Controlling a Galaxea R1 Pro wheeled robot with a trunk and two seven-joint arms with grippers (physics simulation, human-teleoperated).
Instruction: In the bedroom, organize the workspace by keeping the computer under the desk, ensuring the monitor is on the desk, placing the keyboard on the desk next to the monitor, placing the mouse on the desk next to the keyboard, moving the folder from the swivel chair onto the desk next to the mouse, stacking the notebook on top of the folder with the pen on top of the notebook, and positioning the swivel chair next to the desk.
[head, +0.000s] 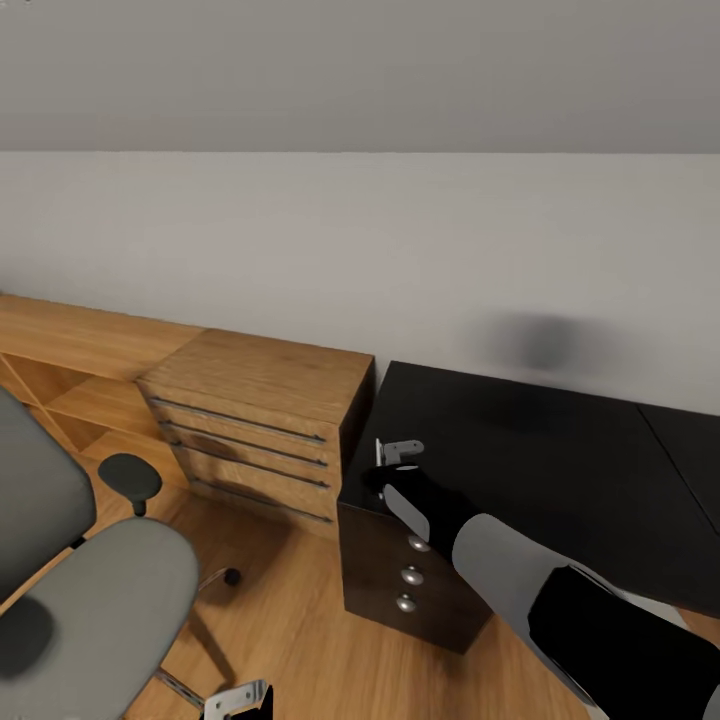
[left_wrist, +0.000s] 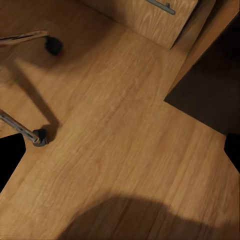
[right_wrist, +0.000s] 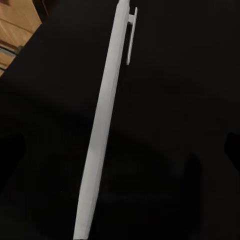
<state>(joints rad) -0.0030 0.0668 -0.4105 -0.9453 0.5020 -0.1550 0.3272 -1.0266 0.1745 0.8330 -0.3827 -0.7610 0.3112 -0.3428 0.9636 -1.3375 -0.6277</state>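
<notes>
Home bedroom workspace: sloped ceiling, plank floor, black desk (head: 560, 470), swivel chair (head: 80, 590), wooden dresser (head: 260, 420).

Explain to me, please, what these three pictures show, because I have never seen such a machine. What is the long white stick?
This is a simulated wheeled robot with two arms, each ending in a two-finger gripper. The large picture comes from a camera on its head, looking down. There the right gripper reaches over the corner of the black desk, and the left gripper hangs low beside the grey swivel chair. A wooden dresser stands against the wall.

The other two pictures come from cameras at the wrists. The left one looks down at the wood floor and the chair's casters. The right one looks closely at a white pen over the desk top. The fingers seem spread wide, so the pen is probably not gripped.
</notes>
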